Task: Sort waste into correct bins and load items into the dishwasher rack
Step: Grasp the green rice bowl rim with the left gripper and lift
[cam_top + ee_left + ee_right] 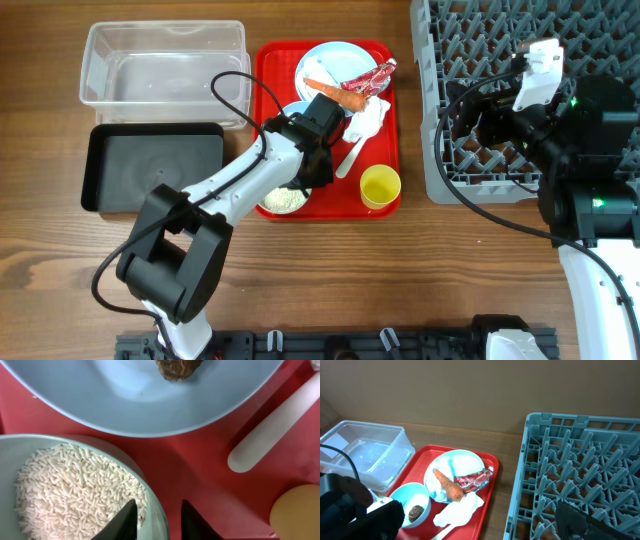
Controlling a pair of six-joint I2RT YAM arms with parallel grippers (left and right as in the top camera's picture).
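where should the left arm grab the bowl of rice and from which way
Take the mint-green bowl by its thin rim, from straight above, one finger inside, one outside. It sits upright holding rice, so a top pinch should keep it level. The left end effector is closing astride that rim.

The left arm (pixel 240 180) has white tube-like links joined by bulky black joint housings, with a thin black cable (pixel 226 82) looping beside it. The left gripper (pixel 157 522) ends in two black, wedge-shaped fingers (pixel 125 522). The right arm (pixel 585 130) is mostly black, with a white wrist block (pixel 540 72) and small green lights (pixel 574 103).
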